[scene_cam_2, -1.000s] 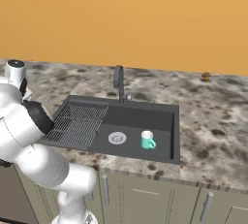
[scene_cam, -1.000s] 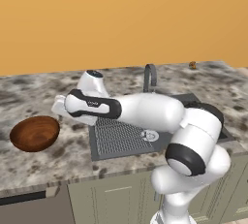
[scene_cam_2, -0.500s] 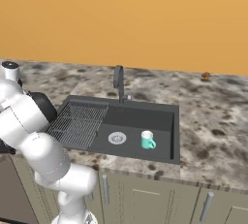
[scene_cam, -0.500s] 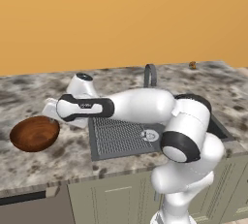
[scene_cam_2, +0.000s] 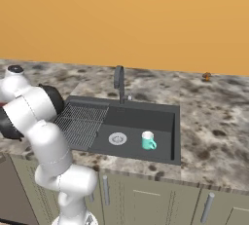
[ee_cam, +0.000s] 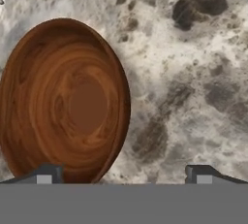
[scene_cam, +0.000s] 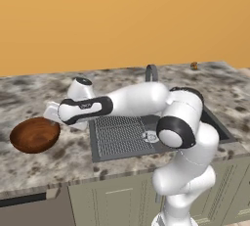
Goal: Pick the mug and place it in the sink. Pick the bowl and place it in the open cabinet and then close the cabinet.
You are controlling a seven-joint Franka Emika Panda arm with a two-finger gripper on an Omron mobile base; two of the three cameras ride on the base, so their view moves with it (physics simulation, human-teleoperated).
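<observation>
1. Spread wide and empty, the gripper is seen in the hand view hanging above the counter, with nothing between its two tips.
2. The bowl is found on the granite to the left of the sink, upright and untouched. In the hand view its rim runs down between the fingertips, the left one overlapping the bowl, while the right fingertip stands over bare stone.
3. The mug is already seen standing in the basin near the drain, so the step in hand is judged to be the reach for the bowl.
4. A grip on the rim is advised rather than across the whole bowl, which looks too wide for the jaws. One finger should be brought inside the wall and the other outside it.
5. The hand should therefore be shifted toward the bowl until the near rim is centred between the tips, and only then lowered.
6. The descent should be stopped short of the stone, and the jaws closed gently, since a glossy, curved wall is likely to slip or tip the bowl.
7. No open cabinet can be seen from here.
</observation>
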